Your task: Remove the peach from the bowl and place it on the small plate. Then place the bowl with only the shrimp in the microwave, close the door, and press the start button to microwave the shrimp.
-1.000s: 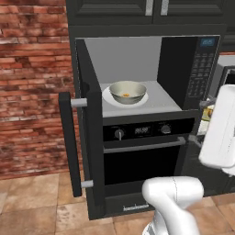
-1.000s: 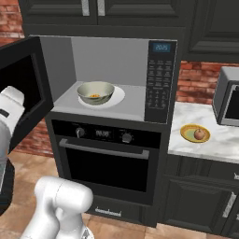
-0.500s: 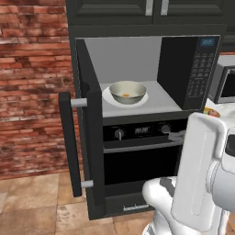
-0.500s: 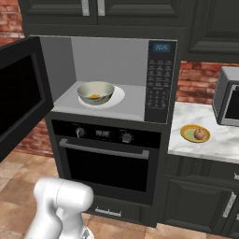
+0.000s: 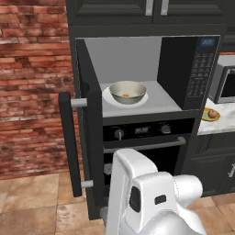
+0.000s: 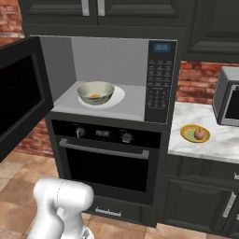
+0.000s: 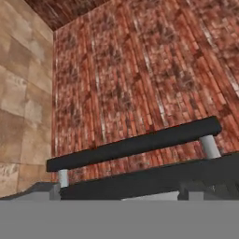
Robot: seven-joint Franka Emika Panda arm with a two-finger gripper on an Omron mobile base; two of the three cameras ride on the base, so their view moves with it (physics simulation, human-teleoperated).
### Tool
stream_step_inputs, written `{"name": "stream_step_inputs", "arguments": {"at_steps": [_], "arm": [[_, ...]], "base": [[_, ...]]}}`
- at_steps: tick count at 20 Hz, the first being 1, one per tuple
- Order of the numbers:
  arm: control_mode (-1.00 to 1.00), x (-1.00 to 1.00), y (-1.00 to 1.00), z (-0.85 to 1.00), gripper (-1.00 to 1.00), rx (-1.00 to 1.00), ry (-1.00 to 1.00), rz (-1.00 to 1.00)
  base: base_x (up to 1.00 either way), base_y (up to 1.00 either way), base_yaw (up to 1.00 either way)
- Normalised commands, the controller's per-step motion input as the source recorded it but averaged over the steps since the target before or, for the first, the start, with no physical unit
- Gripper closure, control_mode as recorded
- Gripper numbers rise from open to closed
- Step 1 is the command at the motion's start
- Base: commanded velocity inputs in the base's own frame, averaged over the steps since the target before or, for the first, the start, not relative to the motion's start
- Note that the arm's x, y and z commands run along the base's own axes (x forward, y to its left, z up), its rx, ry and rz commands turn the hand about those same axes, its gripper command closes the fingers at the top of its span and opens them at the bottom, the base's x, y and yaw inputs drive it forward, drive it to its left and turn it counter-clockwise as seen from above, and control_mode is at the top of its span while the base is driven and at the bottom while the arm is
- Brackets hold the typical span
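Note:
The metal bowl [image 5: 127, 92] [image 6: 95, 92] sits inside the open microwave on its white turntable, with the orange shrimp [image 5: 126, 95] [image 6: 94, 96] in it. On the counter to the right, the peach [image 5: 212, 113] [image 6: 200, 134] lies on the small yellow plate [image 6: 187, 134]. The microwave door [image 5: 93, 147] [image 6: 18, 98] stands wide open to the left, and its black bar handle [image 5: 69, 142] [image 7: 135, 142] shows close in the hand view against the brick wall. The keypad panel [image 5: 201, 69] [image 6: 158, 79] is at the microwave's right. My arm's white body [image 5: 151, 197] is low in front of the oven.
A black wall oven [image 6: 105, 163] with a bar handle sits under the microwave. A second steel appliance [image 6: 228, 95] stands on the marble counter [image 6: 219, 144] at the right. Dark cabinets hang above; a brick wall [image 5: 32, 82] and tiled floor lie left.
My arm has swung from the right side of the left base view down to the low middle, left of where it was. Bowl, peach and door have not moved.

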Motion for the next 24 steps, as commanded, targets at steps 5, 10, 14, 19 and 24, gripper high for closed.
{"name": "stream_step_inputs", "arguments": {"at_steps": [5, 10, 14, 19, 24], "arm": [[-1.0, 0.82, 0.79, -0.46, -1.0, -0.05, 0.0, -0.15], [-1.0, 1.0, 0.24, -0.53, -1.0, -0.01, 0.01, -0.14], [-1.0, 1.0, 0.18, -0.51, -1.0, 0.0, 0.01, -0.11], [-1.0, 0.71, 0.17, -0.2, -1.0, 0.0, 0.01, -0.08], [-1.0, 0.0, -0.1, -0.12, -1.0, 0.0, -0.07, -0.13]], "base": [[0.0, 0.0, 0.0], [0.0, 0.0, 0.0], [0.0, 0.0, 0.0], [0.0, 0.0, 0.0], [0.0, 0.0, 0.0]]}}
